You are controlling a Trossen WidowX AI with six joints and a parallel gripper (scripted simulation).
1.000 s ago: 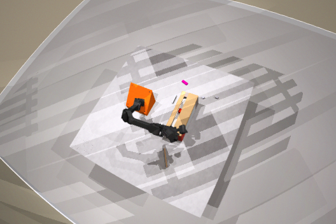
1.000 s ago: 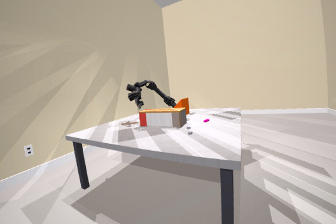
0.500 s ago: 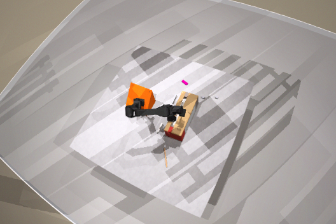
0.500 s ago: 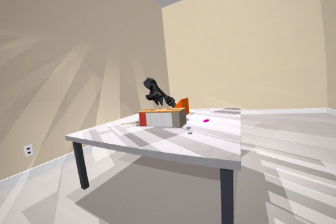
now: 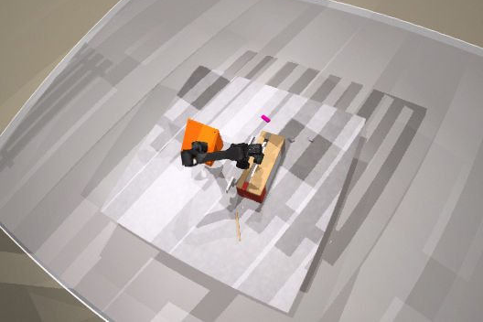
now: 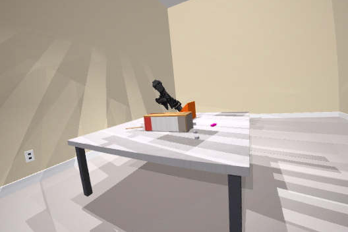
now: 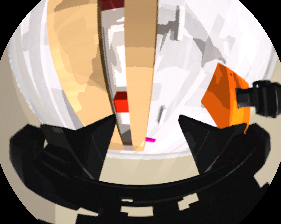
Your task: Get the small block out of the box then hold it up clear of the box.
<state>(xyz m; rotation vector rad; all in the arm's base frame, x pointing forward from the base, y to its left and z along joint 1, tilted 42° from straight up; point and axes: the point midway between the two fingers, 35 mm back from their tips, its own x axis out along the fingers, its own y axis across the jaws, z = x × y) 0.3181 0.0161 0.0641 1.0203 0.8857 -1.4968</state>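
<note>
Showing in wrist view: red block (image 7: 122, 104), small, bright, darker on its upper face
Block's place: inside the box (image 5: 273, 161) (image 6: 165, 123) (image 7: 140, 65), seen through the top slot, left of centre
Gripper (image 5: 262, 154) (image 6: 162, 103) (image 7: 148, 117): open, empty; block beyond the left-hand fingertip in frame

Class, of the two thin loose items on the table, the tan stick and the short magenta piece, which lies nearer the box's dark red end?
The thin tan stick; the magenta piece lies beyond the opposite end.

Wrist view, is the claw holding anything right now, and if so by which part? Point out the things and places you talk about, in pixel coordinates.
Nothing is held: the open black claw (image 5: 260, 154) (image 7: 148, 117) has only space between its fingers.
</note>
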